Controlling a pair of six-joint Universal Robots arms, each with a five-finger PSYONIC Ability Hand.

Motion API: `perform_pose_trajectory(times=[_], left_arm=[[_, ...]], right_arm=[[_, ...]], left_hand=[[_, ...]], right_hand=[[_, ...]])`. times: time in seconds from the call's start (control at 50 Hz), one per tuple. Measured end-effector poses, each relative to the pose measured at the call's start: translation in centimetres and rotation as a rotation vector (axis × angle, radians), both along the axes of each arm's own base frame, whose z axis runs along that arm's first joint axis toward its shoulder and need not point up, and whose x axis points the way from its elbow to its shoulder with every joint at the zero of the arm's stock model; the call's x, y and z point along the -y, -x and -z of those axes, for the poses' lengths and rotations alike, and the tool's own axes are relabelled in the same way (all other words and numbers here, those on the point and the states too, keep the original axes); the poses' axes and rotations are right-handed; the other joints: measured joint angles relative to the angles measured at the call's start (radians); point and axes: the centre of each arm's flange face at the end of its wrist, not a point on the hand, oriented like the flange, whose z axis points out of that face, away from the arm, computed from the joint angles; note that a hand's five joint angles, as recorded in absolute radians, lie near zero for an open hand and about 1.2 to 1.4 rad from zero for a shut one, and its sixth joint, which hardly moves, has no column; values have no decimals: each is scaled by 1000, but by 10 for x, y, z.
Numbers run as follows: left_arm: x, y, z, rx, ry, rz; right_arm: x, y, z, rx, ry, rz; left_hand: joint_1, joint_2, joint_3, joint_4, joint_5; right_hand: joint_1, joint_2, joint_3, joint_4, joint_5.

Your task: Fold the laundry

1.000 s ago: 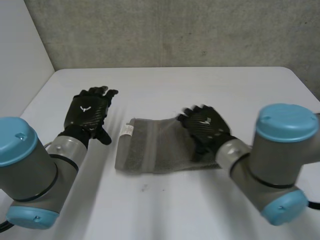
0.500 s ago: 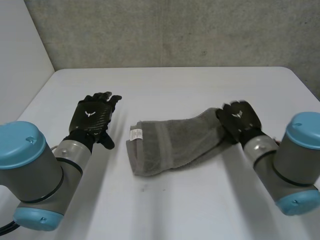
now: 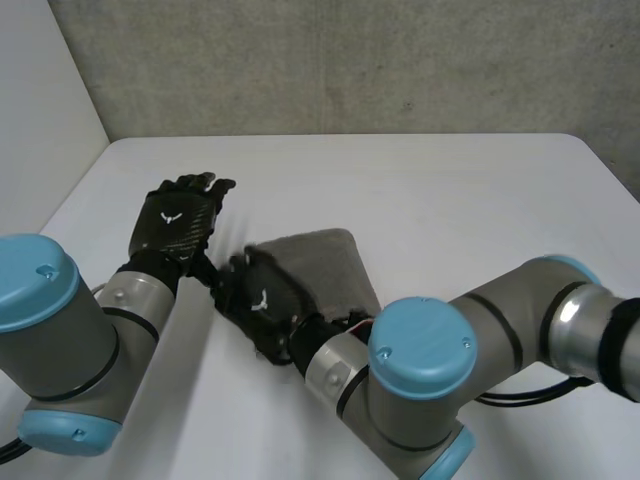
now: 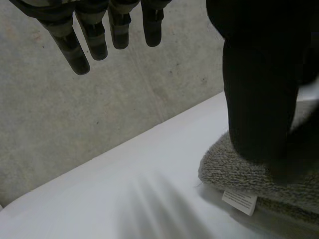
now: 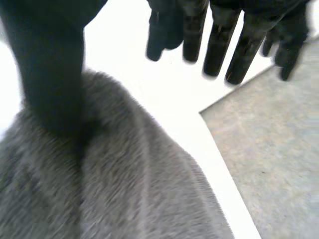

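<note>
A grey towel lies folded into a short wedge near the middle of the white table. My right arm reaches across to the left, and my right hand rests on the towel's left end, close to my left hand. In the right wrist view the fingers stretch straight out past the towel, with the thumb lying on the cloth. My left hand hovers above the table left of the towel, fingers straight. Beside its thumb, the towel shows a white label.
A concrete wall stands behind the table's far edge. The table's left edge runs along a pale wall. In the right wrist view the table corner meets the grey concrete wall. My right arm's elbow hangs low over the table's front.
My right hand swung from the towel's right end across to its left end, and the towel went from a long strip to a short folded wedge. My left hand stayed almost in place.
</note>
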Motion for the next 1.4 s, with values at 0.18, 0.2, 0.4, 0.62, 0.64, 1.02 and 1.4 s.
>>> perform_pose_trajectory(times=[0.18,0.2,0.4,0.62,0.64,1.02,1.4], left_arm=[[-1,2,-8,-35,-12,7],[-1,3,-9,-43,-14,8],[-9,25,-29,-232,-146,98],[-7,49,20,-210,-345,168],[-6,50,24,-204,-353,166],[7,29,39,7,-289,32],[-24,6,-166,-111,-47,38]], right_arm=[[34,37,-62,267,-301,222],[37,40,-64,279,-329,238],[80,83,-66,363,-637,427],[106,78,-31,307,-681,468],[109,76,-23,292,-684,469],[137,85,-18,221,-551,507],[147,165,-190,497,-259,703]], left_hand=[[-2,0,-1,-2,-4],[-2,0,-1,-2,-4],[-2,0,-1,-1,-4],[-2,0,-1,-1,-4],[-2,0,-1,-1,-4],[-2,0,-1,-1,-4],[-2,-1,-1,-1,-4]], right_hand=[[-80,-120,-125,-113,-125],[-80,-120,-125,-113,-125],[-80,-120,-125,-113,-126],[-80,-120,-125,-113,-126],[-80,-120,-125,-113,-126],[-80,-120,-125,-113,-128],[-80,-120,-125,-113,-128]])
